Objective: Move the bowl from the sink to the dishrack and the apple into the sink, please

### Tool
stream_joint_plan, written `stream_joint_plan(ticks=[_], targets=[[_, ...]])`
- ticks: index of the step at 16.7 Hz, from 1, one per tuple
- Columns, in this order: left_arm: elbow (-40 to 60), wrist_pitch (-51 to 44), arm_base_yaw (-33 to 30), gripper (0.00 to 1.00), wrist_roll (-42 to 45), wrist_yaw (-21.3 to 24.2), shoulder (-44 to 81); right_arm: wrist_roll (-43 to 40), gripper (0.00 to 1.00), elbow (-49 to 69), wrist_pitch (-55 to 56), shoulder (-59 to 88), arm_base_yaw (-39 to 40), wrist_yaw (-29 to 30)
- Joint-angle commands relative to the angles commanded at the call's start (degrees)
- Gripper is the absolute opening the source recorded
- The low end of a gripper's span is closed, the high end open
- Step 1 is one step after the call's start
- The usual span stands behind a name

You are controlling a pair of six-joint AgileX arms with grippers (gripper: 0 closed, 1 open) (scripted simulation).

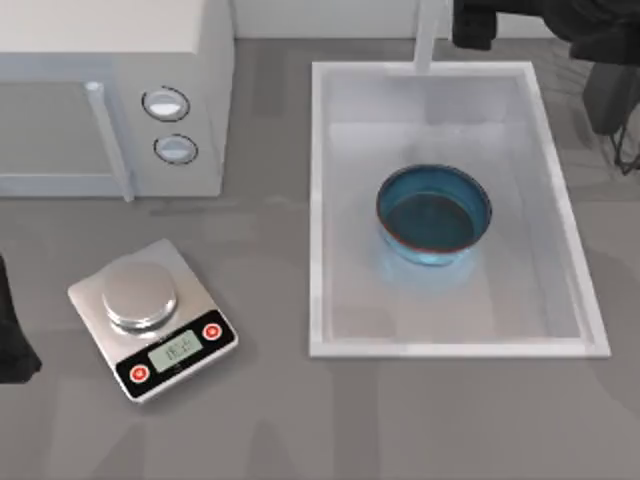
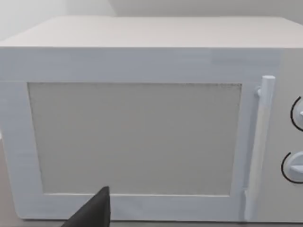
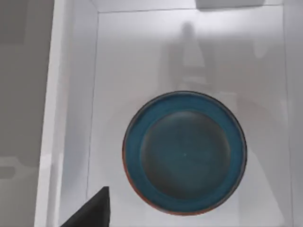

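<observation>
The blue bowl (image 1: 434,215) with its reddish-brown rim stands upright in the white sink (image 1: 318,200), a little right of the basin's middle. My right arm (image 1: 540,25) hangs dark at the top right, behind the sink's far rim and beside the tap (image 1: 430,35). Its wrist view looks straight down on the bowl (image 3: 184,151) and the sink wall (image 3: 57,94), with a dark tip of the right gripper (image 3: 92,213) at the picture's edge. My left arm (image 1: 12,340) sits at the table's left edge. The apple and the dishrack are out of view.
A white microwave (image 1: 110,90) with two round knobs stands at the back left, and the left wrist view faces its door (image 2: 132,137). A silver scale (image 1: 152,318) with red buttons lies at the front left. Grey tabletop runs between the scale and the sink.
</observation>
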Motion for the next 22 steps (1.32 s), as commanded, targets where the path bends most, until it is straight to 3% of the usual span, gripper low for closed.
stream_joint_plan(ticks=[5, 10, 22], targets=[[0.0, 0.0, 0.0, 1.00, 0.0, 0.0, 0.0, 5.2, 1.00, 24.7, -12.2, 26.2, 5.1, 1.1], [0.0, 0.0, 0.0, 1.00, 0.0, 0.0, 0.0, 8.6, 1.00, 40.8, -20.2, 43.2, 8.4, 1.8], [0.0, 0.0, 0.0, 1.00, 0.0, 0.0, 0.0, 9.0, 1.00, 44.3, -18.5, 50.4, 8.8, 2.0]])
